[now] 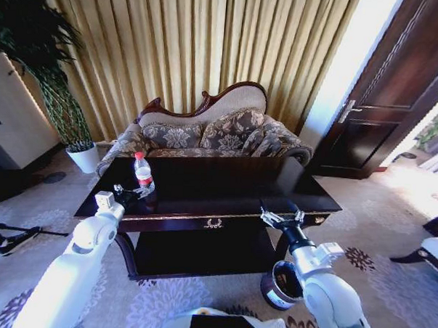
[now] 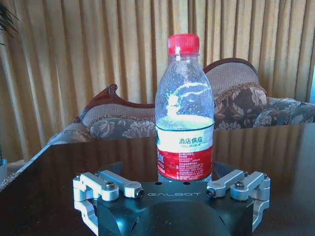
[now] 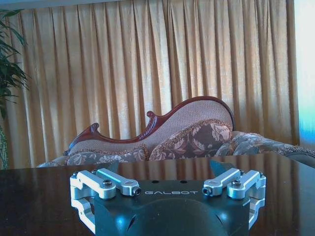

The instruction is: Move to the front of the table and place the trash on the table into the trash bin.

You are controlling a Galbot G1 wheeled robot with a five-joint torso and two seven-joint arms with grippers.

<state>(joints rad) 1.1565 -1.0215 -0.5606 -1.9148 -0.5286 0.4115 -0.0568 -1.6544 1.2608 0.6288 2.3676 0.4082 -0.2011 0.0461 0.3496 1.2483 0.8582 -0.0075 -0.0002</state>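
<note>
The trash is a clear plastic bottle (image 1: 143, 174) (image 2: 184, 118) with a red cap and a red-white label. It stands upright near the left front corner of the dark glossy table (image 1: 233, 183). My left gripper (image 1: 128, 196) (image 2: 170, 169) is open at the table's left front edge; the bottle's body stands between its spread fingers (image 2: 116, 167), apart from them. Over the right front edge my right gripper (image 1: 278, 217) (image 3: 167, 172) is open and holds nothing. The dark round trash bin (image 1: 269, 288) with a pale rim stands on the floor beside the right front table leg, under my right arm.
A patterned carved-wood sofa (image 1: 213, 131) stands behind the table, before yellow curtains. A plant in a white pot (image 1: 84, 157) is at the back left, a dark door (image 1: 389, 99) at the back right. A chair edge (image 1: 433, 249) shows right; dark gear (image 1: 8, 238) lies left.
</note>
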